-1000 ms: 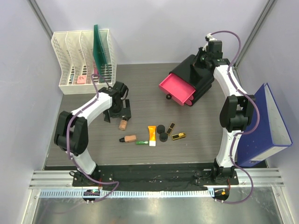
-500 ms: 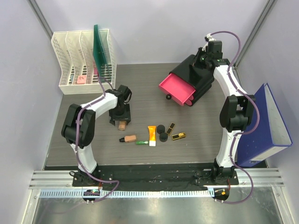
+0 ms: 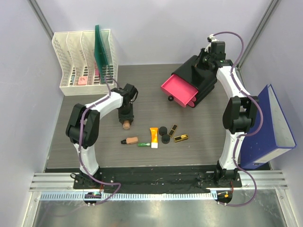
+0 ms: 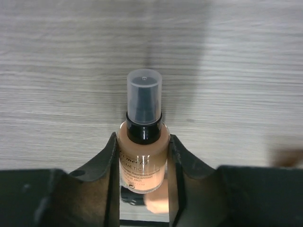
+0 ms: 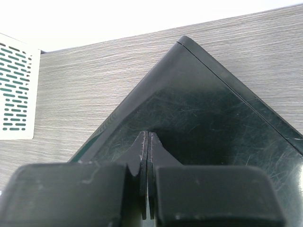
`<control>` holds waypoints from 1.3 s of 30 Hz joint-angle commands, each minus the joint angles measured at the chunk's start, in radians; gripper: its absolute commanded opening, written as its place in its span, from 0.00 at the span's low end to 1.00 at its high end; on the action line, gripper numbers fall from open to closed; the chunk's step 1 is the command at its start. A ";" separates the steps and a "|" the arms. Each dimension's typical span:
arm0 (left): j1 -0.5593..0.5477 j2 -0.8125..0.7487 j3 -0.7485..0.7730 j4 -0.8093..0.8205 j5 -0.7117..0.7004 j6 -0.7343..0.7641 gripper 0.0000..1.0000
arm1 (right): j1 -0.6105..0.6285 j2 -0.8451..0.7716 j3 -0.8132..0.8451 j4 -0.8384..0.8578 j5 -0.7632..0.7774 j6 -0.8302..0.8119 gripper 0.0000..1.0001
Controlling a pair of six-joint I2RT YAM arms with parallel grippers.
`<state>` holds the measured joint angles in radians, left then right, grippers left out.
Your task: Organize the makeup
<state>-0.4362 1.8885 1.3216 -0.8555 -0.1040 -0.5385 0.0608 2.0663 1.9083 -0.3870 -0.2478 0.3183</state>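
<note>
The foundation bottle (image 4: 142, 158) is the only thing with legible writing. Dark lettering runs across its beige body, and the letters "METIC" can be read. A smaller line above is partly covered and the lines below are too small to make out. The bottle has a clear cap over a dark pump and lies on the grey wood-grain desk (image 3: 94, 142) left of the middle. The left jaws are closed against its two sides, just below the collar. The second beige bottle (image 3: 131, 140) lies nearer the front edge with the slim green tube (image 3: 143, 144) just beside it. To their right come the orange white-capped tube (image 3: 154, 137), the two black round compacts (image 3: 163, 130) (image 3: 165, 139), and the two gold-black sticks (image 3: 173, 130) (image 3: 180, 138). All of these lie loose on the desk, in no container. At the back right, the black box (image 3: 208, 82) has a pink drawer (image 3: 180, 89) pulled out towards the middle, and only its pink inside shows. The right jaws are pressed together over the glossy top of the box. At the back left, a white mesh file rack (image 3: 71, 52) holds an upright green folder (image 3: 101, 47) in its right-hand part and a small pink block (image 3: 82, 81) low in a middle slot. A blue binder (image 3: 267, 120) leans at the right edge.
</note>
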 commanded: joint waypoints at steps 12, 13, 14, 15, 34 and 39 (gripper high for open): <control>-0.075 0.122 0.531 0.250 0.450 -0.125 0.00 | -0.003 0.097 -0.057 -0.230 0.015 -0.007 0.01; -0.082 0.132 0.551 0.288 0.486 -0.149 0.00 | -0.003 0.098 -0.055 -0.230 0.015 -0.005 0.01; -0.087 0.147 0.582 0.335 0.515 -0.175 0.00 | -0.004 0.100 -0.054 -0.230 0.015 -0.007 0.01; -0.093 0.168 0.603 0.373 0.567 -0.198 0.00 | -0.003 0.101 -0.052 -0.231 0.013 -0.007 0.01; -0.213 0.399 0.839 0.670 0.691 -0.457 0.00 | -0.004 0.097 -0.068 -0.230 0.015 -0.007 0.01; -0.222 0.365 0.774 0.685 0.681 -0.445 0.00 | -0.004 0.094 -0.069 -0.230 0.013 -0.007 0.01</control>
<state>-0.6537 2.3070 2.1246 -0.2424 0.5545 -0.9707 0.0566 2.0731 1.9079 -0.3740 -0.2718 0.3363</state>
